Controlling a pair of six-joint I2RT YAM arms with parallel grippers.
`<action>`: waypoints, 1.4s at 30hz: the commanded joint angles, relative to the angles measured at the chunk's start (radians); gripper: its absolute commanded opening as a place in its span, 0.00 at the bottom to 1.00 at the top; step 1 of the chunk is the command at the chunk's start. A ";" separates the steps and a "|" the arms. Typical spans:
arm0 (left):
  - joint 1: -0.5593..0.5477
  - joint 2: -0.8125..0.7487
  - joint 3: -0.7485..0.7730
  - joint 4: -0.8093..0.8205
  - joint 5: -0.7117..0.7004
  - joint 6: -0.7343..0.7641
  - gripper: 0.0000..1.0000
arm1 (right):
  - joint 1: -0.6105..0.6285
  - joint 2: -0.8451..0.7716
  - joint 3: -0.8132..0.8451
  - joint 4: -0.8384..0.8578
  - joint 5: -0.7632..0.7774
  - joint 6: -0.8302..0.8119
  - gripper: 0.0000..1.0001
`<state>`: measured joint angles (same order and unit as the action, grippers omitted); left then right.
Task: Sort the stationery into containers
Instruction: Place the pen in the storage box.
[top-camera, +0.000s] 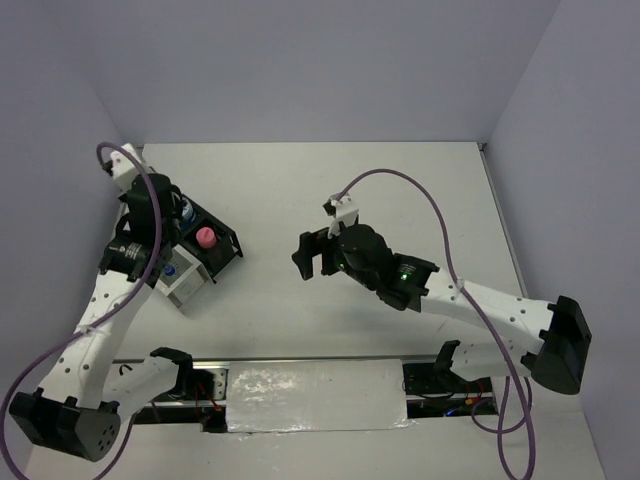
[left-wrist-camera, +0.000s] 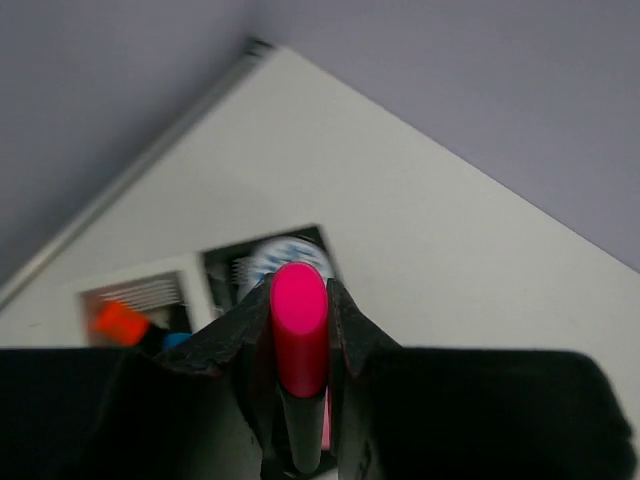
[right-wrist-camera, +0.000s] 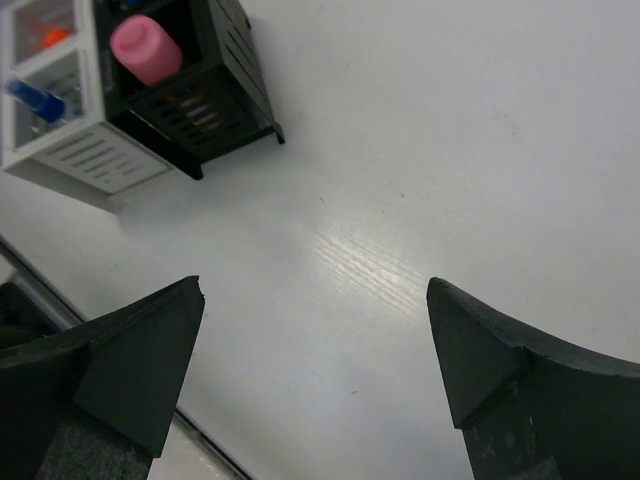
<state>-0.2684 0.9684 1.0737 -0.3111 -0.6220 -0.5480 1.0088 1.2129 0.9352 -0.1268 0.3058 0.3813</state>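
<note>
Top view: the left arm (top-camera: 100, 300) reached to the left of frame, its wrist over the desk organizer (top-camera: 222, 250), so I couldn't see those fingers from here. A pink-tan cylinder (top-camera: 204, 237) stood in one black compartment. The right gripper (top-camera: 308, 252) hung mid-frame over bare table (top-camera: 400, 190), well apart from the organizer. I couldn't tell from this angle how its jaws stood.

Left wrist view: the left gripper (left-wrist-camera: 299, 305) was clamped on a pink-capped marker (left-wrist-camera: 299, 345), with the cap poking up between the fingertips at centre frame. Behind it, the organizer's black compartment held a blue-white patterned roll (left-wrist-camera: 283, 254), partly hidden by the cap. At lower left, an orange cap (left-wrist-camera: 119, 320) and a bit of blue cap (left-wrist-camera: 178, 340) showed in the white box (left-wrist-camera: 150, 285). The view was blurry there.

Right wrist view: the right gripper's jaws were spread wide, with nothing between them and one finger (right-wrist-camera: 140, 350) at each lower corner. The organizer sat in the upper left corner. Its black box (right-wrist-camera: 215, 115) held the pink cylinder. The white-grey box (right-wrist-camera: 85, 165) held a blue-capped marker (right-wrist-camera: 30, 98), with an orange cap (right-wrist-camera: 52, 36) in the slot beyond.
</note>
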 joint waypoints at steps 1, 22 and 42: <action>0.121 0.030 -0.003 -0.030 -0.324 0.025 0.00 | 0.002 -0.067 -0.018 0.082 -0.030 -0.005 1.00; 0.333 0.200 -0.230 0.291 -0.473 -0.013 0.05 | -0.007 -0.316 -0.230 0.101 -0.088 -0.032 1.00; 0.388 0.244 -0.254 0.331 -0.331 -0.036 0.72 | -0.007 -0.276 -0.211 0.112 -0.132 -0.036 1.00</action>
<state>0.1139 1.2129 0.8051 -0.0036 -0.9573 -0.5781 1.0069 0.9417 0.7105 -0.0593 0.1818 0.3576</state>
